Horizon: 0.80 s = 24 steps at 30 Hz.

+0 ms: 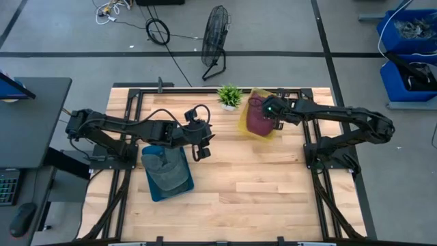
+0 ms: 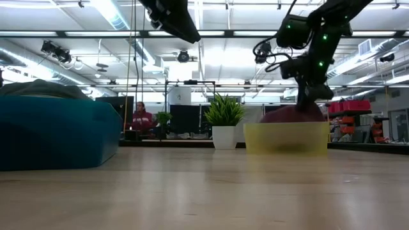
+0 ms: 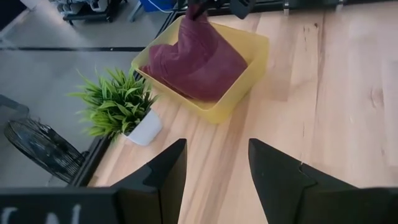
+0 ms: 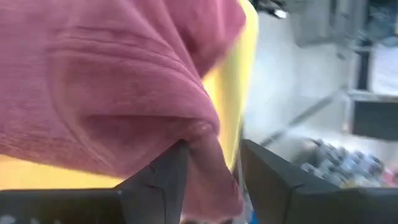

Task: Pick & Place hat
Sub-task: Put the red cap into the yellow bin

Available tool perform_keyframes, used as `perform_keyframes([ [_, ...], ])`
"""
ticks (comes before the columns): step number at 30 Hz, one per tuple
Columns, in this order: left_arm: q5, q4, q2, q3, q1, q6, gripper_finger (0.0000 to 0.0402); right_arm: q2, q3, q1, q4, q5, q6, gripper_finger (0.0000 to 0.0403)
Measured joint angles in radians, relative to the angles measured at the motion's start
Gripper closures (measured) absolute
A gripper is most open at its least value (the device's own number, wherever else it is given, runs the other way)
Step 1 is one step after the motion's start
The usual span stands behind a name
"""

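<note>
A maroon hat (image 1: 258, 117) lies in a yellow bin (image 1: 244, 127) at the table's far side, next to a small potted plant (image 1: 229, 96). My right gripper (image 1: 265, 111) is over this bin, part open at the hat; it also shows in the low view (image 2: 311, 96). A grey hat (image 1: 166, 171) lies in a blue bin (image 1: 151, 190) at the left. My left gripper (image 1: 201, 149) hangs open and empty above the table, just right of the blue bin. Its wrist view shows the maroon hat (image 3: 196, 59) in the yellow bin (image 3: 239, 93). My right gripper has a fold of the maroon hat's cloth (image 4: 208, 134) between its two parted fingers (image 4: 165, 177), coming from above and pointing down. That part is drawn up into a peak (image 3: 194, 25). The rest of the hat lies in the yellow bin.
The potted plant (image 3: 127, 109) stands close to the yellow bin's left side. Bare wooden table (image 1: 273, 178) lies between and in front of the two bins. Black frame rails run along the table's edges.
</note>
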Motion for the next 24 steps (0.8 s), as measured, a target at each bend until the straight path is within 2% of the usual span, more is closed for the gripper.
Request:
perform_keyframes([
  [3,0.000,0.000,0.000,0.000,0.000,-0.033,0.0225,0.000,0.031,-0.006,0.007,-0.115,-0.018,0.0249],
  [10,0.000,0.000,0.000,0.000,0.000,-0.085,0.0225,0.001,0.060,-0.001,0.053,-0.277,0.022,0.0252],
  [14,0.000,0.000,0.000,0.000,0.000,-0.121,0.0225,0.017,0.056,-0.005,0.084,-0.283,0.039,0.0253],
  [19,0.000,-0.001,0.000,0.000,-0.002,-0.162,0.0225,0.092,0.029,-0.022,0.110,-0.360,0.047,0.0274],
  [21,0.000,-0.002,0.000,0.000,-0.002,-0.173,0.0225,0.143,0.028,-0.037,0.102,-0.336,0.042,0.0286],
  [24,0.000,-0.007,0.000,0.000,-0.002,-0.193,0.0225,0.220,0.028,-0.055,0.094,-0.243,0.041,0.0298],
])
